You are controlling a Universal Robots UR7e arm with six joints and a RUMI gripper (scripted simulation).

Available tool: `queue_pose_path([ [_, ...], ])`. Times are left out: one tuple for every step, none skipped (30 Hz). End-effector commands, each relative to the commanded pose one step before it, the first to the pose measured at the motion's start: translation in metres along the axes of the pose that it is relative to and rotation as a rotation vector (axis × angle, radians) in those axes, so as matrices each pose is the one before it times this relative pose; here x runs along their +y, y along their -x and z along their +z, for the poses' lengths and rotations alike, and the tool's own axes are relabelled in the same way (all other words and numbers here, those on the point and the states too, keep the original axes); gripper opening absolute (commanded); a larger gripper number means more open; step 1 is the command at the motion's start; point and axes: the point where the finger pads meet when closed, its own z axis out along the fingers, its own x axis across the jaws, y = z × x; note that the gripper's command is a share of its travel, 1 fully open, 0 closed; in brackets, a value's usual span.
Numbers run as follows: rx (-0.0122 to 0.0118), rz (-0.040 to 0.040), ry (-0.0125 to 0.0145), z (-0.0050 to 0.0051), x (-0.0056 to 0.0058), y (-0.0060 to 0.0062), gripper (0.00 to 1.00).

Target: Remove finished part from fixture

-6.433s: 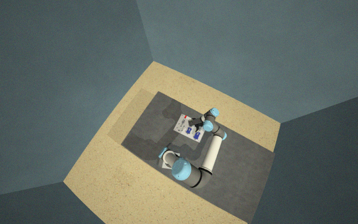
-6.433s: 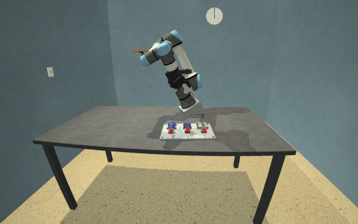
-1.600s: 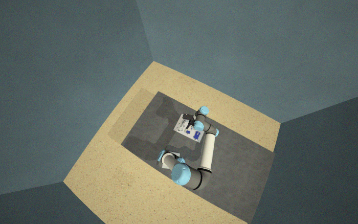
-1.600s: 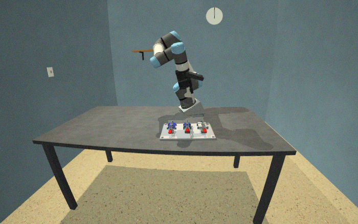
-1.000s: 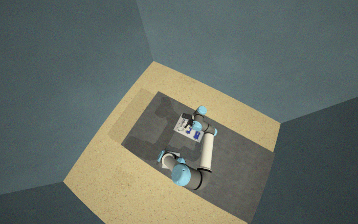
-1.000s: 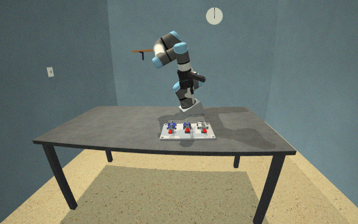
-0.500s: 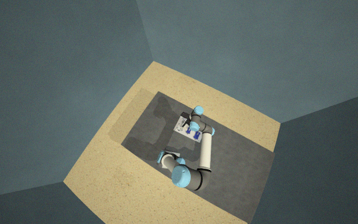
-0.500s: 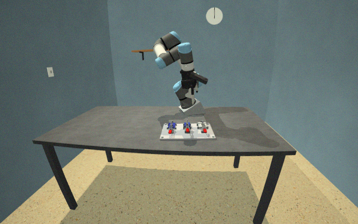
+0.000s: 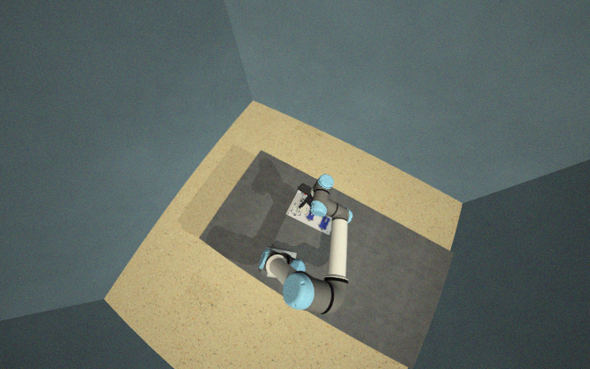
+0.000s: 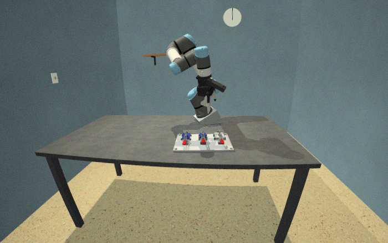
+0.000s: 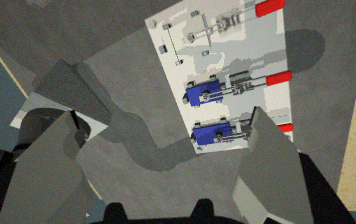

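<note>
The white fixture plate [image 10: 203,142] lies on the dark table near its front edge. It holds three clamp stations with red handles. The grey finished part [image 10: 218,136] sits in the right station; in the wrist view it [image 11: 197,32] is at the top of the plate [image 11: 225,75]. Two blue blanks [image 11: 204,93] [image 11: 212,132] sit clamped in the other two stations. My gripper [image 10: 207,99] hangs high above the table behind the fixture, open and empty. Its two grey fingers frame the wrist view [image 11: 160,165], and the right finger covers part of the plate's lower corner.
The robot's base [image 10: 203,114] stands on the table just behind the fixture. The table's front edge runs close in front of the plate. The arm's shadow falls on the table to the right of the fixture.
</note>
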Motion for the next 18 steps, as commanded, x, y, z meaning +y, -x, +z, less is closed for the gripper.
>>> queue_pose_path([
  [0.02378,0.1109,0.01582,0.00571,-0.00595,0.00211,1.0],
  [0.0,0.0,0.0,0.0,0.0,0.0,1.0],
  [0.0,0.0,0.0,0.0,0.0,0.0,1.0],
  [0.0,0.0,0.0,0.0,0.0,0.0,1.0],
  [0.00114,0.00049,-0.00098,-0.00075,-0.00018,-0.00058,1.0],
  [0.0,0.0,0.0,0.0,0.0,0.0,1.0],
  [0.0,0.0,0.0,0.0,0.0,0.0,1.0],
  [0.00128,0.00092,-0.00117,-0.00091,-0.00013,-0.00082,1.0],
  [-0.00019,0.00061,0.00004,0.0,0.00023,-0.00013,1.0],
  [-0.00004,0.0004,-0.00004,-0.00004,0.00015,-0.00008,1.0],
  [0.00002,0.00024,-0.00008,-0.00005,0.00009,-0.00004,1.0],
  [-0.00004,0.00011,-0.0002,-0.00005,0.00001,0.00002,1.0],
  [-0.00002,0.00003,-0.00016,-0.00004,-0.00001,0.00003,1.0],
  [-0.00003,0.00001,-0.0001,-0.00002,-0.00002,0.00002,1.0],
  [-0.00004,-0.00006,-0.00005,0.0,-0.00002,0.00001,1.0],
  [0.00002,-0.00017,0.00001,-0.00002,-0.00004,-0.00002,1.0],
  [0.00715,0.03481,0.00434,0.00255,-0.00171,0.00189,1.0],
  [0.00851,0.03695,0.00172,0.00101,-0.00167,0.00045,1.0],
])
